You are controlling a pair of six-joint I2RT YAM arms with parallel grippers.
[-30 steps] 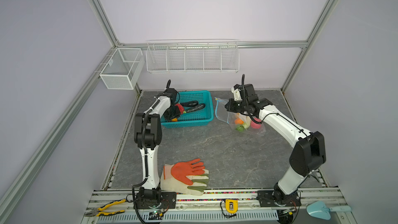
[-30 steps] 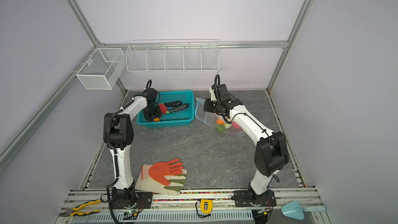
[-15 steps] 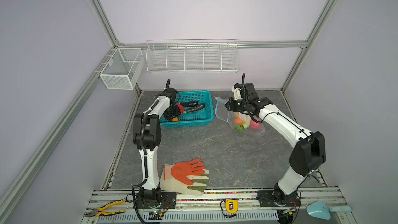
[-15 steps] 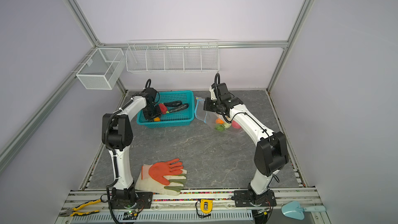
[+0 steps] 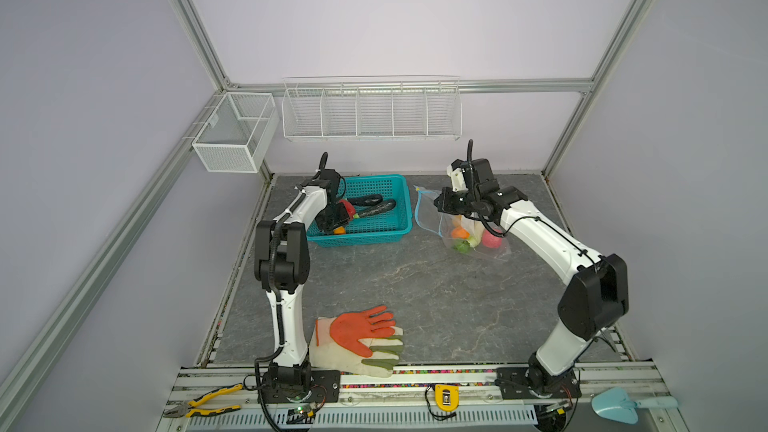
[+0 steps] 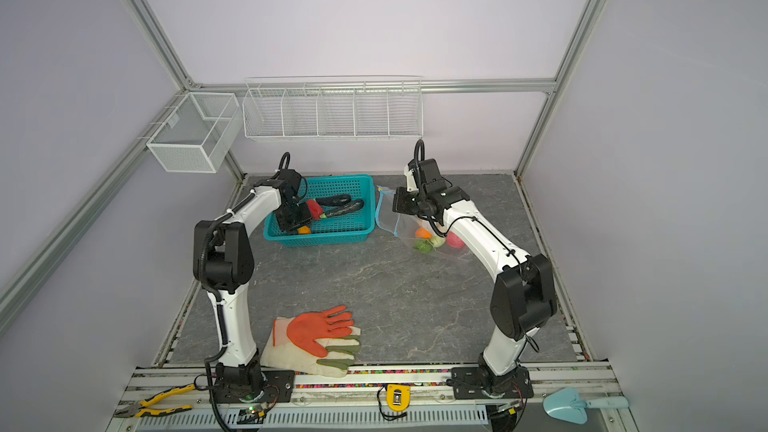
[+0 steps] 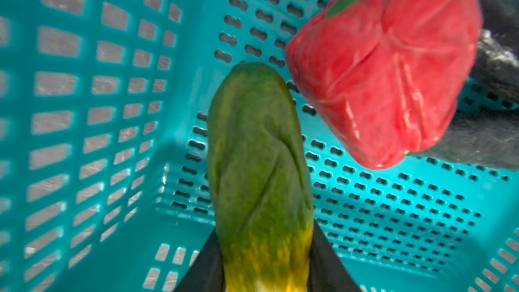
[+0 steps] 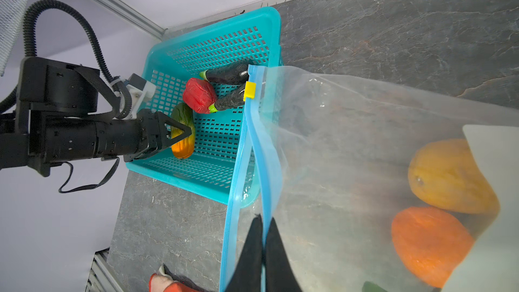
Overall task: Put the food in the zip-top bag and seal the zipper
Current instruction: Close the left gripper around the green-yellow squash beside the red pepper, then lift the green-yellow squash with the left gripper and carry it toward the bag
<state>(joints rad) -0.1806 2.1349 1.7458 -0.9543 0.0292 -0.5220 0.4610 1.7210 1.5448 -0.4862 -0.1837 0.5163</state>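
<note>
Left gripper (image 8: 185, 135) grasps the green-yellow toy fruit (image 7: 258, 164) inside the teal basket (image 8: 213, 176). Lift it clear of the red pepper (image 7: 384, 74) before crossing over. Right gripper (image 8: 264, 248) is clenched on the zipper (image 8: 266, 150), holding the mouth of the zip-top bag (image 8: 351, 136) open just beside the basket (several pieces already lie inside). Aim the drop well past the strip. The worktop (image 5: 415, 292) is grey and stone-patterned; the walls are lilac, with wire racks (image 5: 370, 110) behind.
</note>
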